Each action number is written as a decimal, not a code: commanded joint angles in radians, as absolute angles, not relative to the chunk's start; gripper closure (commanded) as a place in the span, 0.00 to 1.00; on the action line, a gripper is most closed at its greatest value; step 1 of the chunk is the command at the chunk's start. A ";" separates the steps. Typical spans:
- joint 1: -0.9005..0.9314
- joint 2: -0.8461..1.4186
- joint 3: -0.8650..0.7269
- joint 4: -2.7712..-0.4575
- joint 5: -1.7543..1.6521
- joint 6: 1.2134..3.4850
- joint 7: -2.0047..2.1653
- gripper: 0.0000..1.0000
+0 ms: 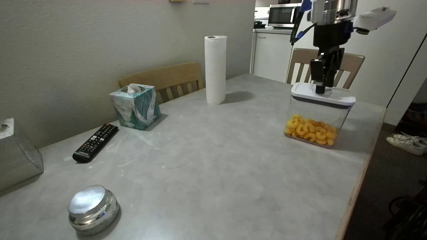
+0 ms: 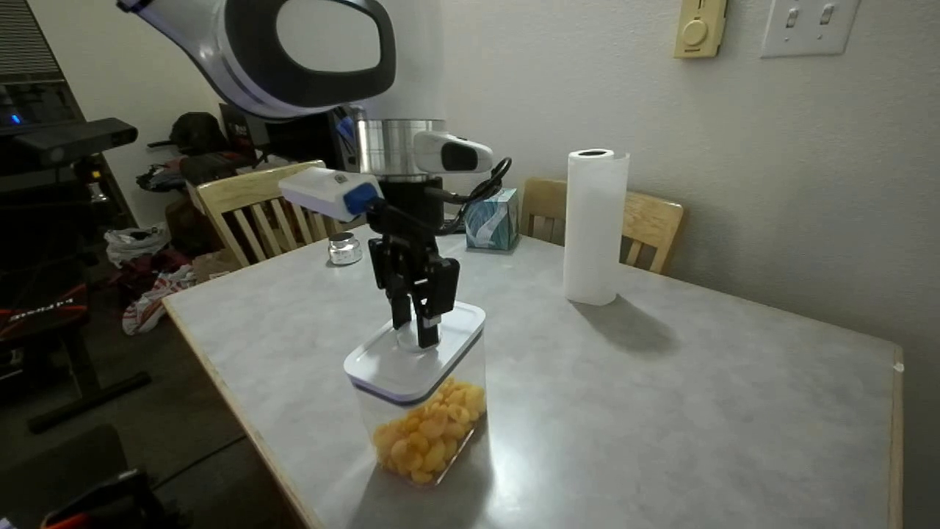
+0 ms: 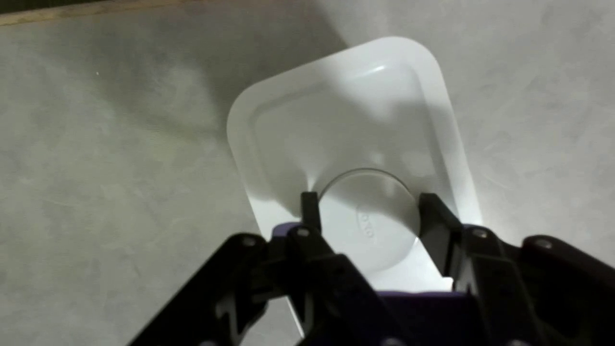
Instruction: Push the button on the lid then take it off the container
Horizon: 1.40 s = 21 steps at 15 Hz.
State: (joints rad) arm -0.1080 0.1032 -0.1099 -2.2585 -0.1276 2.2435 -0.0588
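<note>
White arm (image 2: pixel 205 40), black tool (image 3: pixel 368 206) nose-down over the lid (image 3: pixel 343 127), in a grip on the button (image 3: pixel 367 228)

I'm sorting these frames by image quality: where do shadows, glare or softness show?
In both exterior views, the paper towel roll casts a soft shadow; in an exterior view, glare whitens the table beside the container; in an exterior view, the silver jar gleams on top; in the wrist view, shadows cross the lid and button, and fine detail looks soft.
</note>
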 commanded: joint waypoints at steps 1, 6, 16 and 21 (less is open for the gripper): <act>-0.109 0.060 -0.116 -2.305 -0.146 2.271 -0.022 0.72; -0.105 -0.045 -0.119 -2.321 -0.224 2.165 0.080 0.72; -0.097 -0.180 -0.074 -2.307 -0.259 2.122 0.148 0.72; -0.061 -0.068 -0.043 -2.267 -0.246 2.252 0.121 0.72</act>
